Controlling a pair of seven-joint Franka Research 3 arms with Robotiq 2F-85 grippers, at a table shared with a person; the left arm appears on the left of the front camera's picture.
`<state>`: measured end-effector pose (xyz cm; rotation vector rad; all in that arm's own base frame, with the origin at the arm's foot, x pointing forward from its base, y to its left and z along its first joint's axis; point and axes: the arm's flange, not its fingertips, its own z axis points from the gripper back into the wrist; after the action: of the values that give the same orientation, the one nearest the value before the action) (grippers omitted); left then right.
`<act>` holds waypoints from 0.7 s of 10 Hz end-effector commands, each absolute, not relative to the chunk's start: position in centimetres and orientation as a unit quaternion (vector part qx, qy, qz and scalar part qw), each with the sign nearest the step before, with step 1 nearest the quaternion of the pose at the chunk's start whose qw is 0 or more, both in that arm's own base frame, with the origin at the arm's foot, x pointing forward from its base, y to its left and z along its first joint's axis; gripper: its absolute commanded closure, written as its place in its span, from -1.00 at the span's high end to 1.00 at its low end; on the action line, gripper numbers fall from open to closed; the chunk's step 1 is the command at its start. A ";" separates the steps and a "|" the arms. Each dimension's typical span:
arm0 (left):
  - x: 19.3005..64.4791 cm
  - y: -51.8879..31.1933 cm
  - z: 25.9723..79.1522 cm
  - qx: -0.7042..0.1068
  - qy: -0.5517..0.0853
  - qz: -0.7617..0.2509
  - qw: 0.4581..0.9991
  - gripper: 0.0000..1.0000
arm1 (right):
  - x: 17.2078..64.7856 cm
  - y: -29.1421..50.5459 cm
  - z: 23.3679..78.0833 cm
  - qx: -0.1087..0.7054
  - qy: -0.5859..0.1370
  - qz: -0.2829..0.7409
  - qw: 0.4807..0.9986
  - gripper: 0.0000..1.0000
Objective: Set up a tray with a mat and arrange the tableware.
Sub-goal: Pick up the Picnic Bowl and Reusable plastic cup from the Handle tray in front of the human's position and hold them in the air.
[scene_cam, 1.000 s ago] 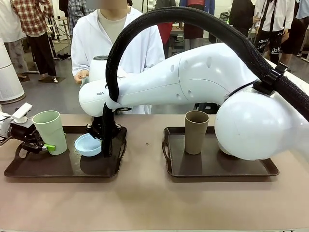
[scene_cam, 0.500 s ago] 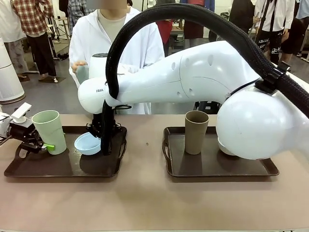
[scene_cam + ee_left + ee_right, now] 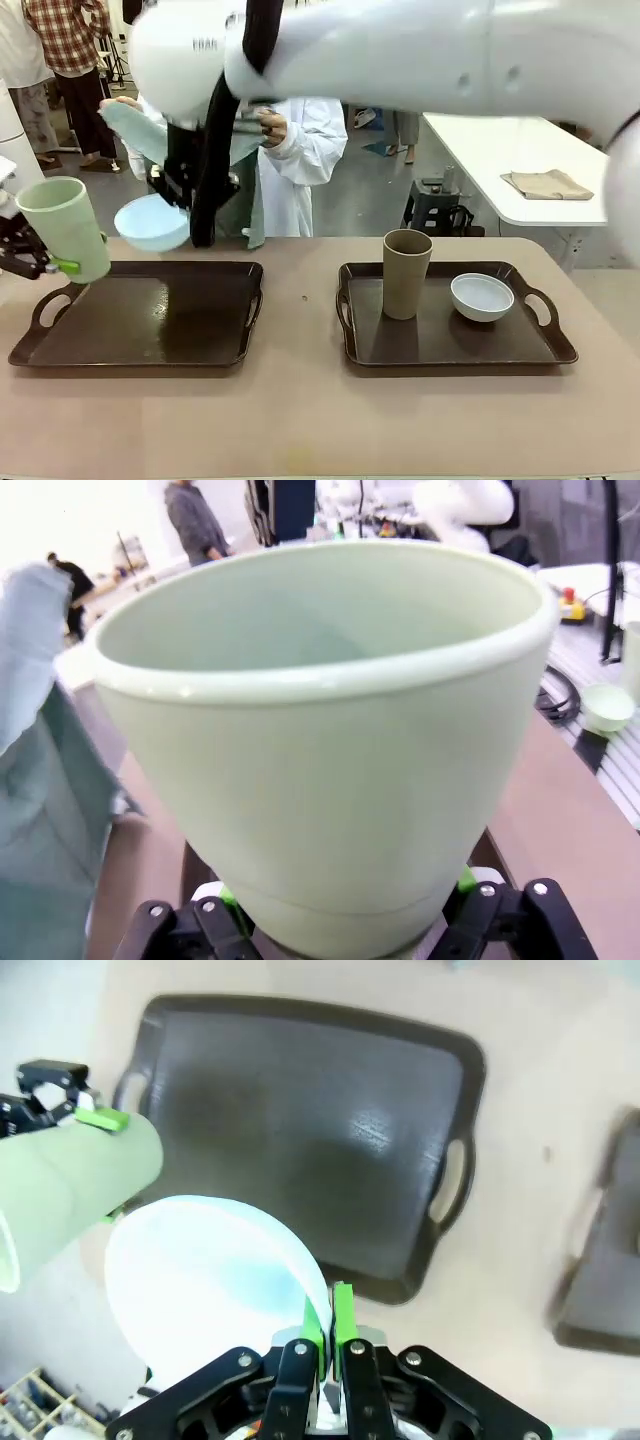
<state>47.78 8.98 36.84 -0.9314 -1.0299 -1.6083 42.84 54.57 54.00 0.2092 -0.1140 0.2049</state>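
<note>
gripping the green cup (image 3: 62, 228) low on its wall, the left gripper (image 3: 62, 266) has its pads clamped on either side near the base. the cup hangs at the far left, above the table (image 3: 300, 420) just beyond the left tray's (image 3: 140, 330) handle. its long axis is close to upright, mouth up, with the rim leaning a little toward the robot's left. in the left wrist view the cup rises from between the fingers, mouth toward the top of the picture.

the right arm reaches across the middle. the right gripper (image 3: 186, 208) is closed on the rim of the blue bowl (image 3: 150, 225), the green pads nearly together with only the thin wall between them. the bowl hangs in the air above the far left part of the left tray, touching nothing else, open side up and slightly tipped. from the right wrist the bowl lies close beside the cup's side.

the right tray (image 3: 440, 345) carries the brown cup (image 3: 406, 272), upright with its mouth up, near the left end. the white bowl (image 3: 482, 297) sits open side up to its right, apart from it.

across the table a person's hand (image 3: 270, 125) holds a pale teal mat (image 3: 140, 135), which drapes behind the right arm.
</note>
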 end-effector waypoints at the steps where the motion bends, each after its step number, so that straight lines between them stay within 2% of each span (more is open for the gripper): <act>1: 45.2 8.1 40.3 -0.365 -0.426 -0.673 0.483 -1.00 | 41.6 54.1 54.3 0.080 -0.063 0.075 0.992 -1.00; 4: 42.5 8.1 44.9 -0.357 -0.437 -0.661 0.495 -1.00 | 41.4 53.8 56.0 0.089 -0.059 0.062 0.992 -1.00; 7: 42.5 8.3 45.9 -0.393 -0.431 -0.619 0.525 -1.00 | 42.8 54.1 55.6 0.092 -0.046 0.048 0.994 -1.00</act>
<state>42.35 8.75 45.82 -0.8884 -1.0304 -1.5482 42.25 53.54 55.27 0.1818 -0.1049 0.1334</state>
